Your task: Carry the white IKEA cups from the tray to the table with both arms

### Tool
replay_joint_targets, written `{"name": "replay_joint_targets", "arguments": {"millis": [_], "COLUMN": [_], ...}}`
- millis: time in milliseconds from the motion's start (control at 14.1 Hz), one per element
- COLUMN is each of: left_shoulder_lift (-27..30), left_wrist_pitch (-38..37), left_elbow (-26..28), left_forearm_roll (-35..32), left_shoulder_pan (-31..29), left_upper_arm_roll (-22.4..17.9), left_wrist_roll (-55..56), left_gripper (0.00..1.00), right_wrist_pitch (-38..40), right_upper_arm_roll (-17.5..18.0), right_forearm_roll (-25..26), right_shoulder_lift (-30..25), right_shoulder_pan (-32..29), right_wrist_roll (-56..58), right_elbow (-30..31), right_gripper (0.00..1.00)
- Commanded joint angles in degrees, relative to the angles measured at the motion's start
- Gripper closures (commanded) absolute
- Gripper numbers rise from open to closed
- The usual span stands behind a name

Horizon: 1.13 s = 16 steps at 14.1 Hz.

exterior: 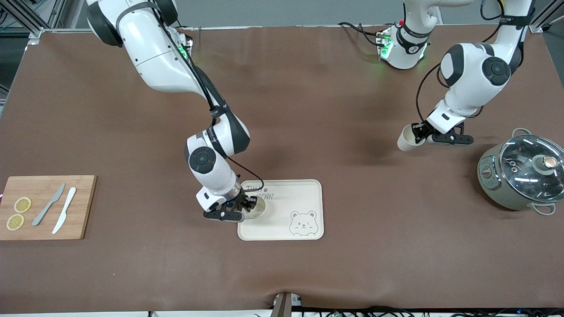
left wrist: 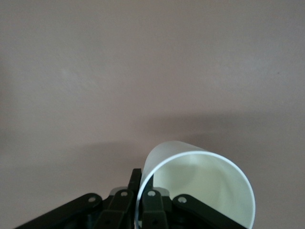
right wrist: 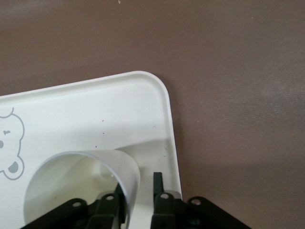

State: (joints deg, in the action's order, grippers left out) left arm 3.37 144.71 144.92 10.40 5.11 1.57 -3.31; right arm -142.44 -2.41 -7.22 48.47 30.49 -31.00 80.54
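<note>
Now the right hand (exterior: 252, 207) is sitting low over the tray (exterior: 304, 187), at the corner toward the right arm's end of the bench (exterior: 282, 110). Its fingers (right wrist: 158, 188) are straddling the rim wall of one white cup (exterior: 258, 208), one inside and one outside. In the right wrist view a gap is showing between the outer finger and the wall, so the hand is narrowing but not yet pinching the cup firmly, as far as I can judge. The cup is standing upright on the tray, close to its edge.

The left hand (exterior: 418, 134) is hanging in the air over bare bench, well apart from the tray and beside a lidded pot (exterior: 522, 171). It is clamping the rim wall of the other white cup (exterior: 407, 138), which is tilting sideways with its mouth facing the left wrist camera.

The step in hand looks like the right arm's grasp. To do it well, the fingers should be squeezing the wall squarely and fully before any lift, since a thin rim pinch can let a tapered cup swing or slip. The lift should be going straight up, clearing the tray's raised rim before travelling sideways. The left arm should be lowering its cup base-first, levelling it before release and keeping away from the pot.

A cutting board (exterior: 46, 207) with knives and lemon slices is lying toward the right arm's end, out of the way.
</note>
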Motion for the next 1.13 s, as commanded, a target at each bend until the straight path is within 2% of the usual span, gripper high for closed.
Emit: {"name": "replay_joint_targets", "arguments": {"millis": [0,425,566,708,849,1061], "left_shoulder_lift": [-4.42,-9.96,-11.01,-12.42,-13.13,-14.36], "left_wrist_pitch": [3.19,8.83,10.58,12.51,13.84,14.19], "left_elbow": [-0.26,-0.52,-0.52,-0.52,-0.43,-0.87], "left_forearm_roll": [2.43,2.34,2.43,2.34,2.25,1.90], "left_shoulder_pan": [-0.19,-1.24,-1.25,-1.25,-1.16,-0.81], "left_upper_arm_roll": [0.72,0.63,0.63,0.54,0.54,0.63], "left_wrist_roll": [-0.55,-3.10,-3.71,-4.07,-4.77,-4.77], "left_gripper": [1.00,1.00,1.00,1.00,1.00,1.00], "right_wrist_pitch": [-0.12,0.40,1.37,8.80,19.08,27.81], "right_upper_arm_roll": [-0.32,-0.23,-0.14,0.30,0.30,-0.05], "right_forearm_roll": [1.07,0.80,0.02,-1.64,-2.89,-2.89], "right_shoulder_lift": [0.84,0.31,-1.79,-4.76,-7.85,-12.51], "right_shoulder_pan": [0.54,0.54,0.19,-1.73,-4.89,-9.64], "right_wrist_roll": [-0.99,-1.08,-0.99,-0.91,0.23,10.22], "right_elbow": [-1.26,-1.35,-1.53,-2.14,-6.08,-7.94], "right_gripper": [1.00,1.00,1.00,1.00,1.00,1.00]}}
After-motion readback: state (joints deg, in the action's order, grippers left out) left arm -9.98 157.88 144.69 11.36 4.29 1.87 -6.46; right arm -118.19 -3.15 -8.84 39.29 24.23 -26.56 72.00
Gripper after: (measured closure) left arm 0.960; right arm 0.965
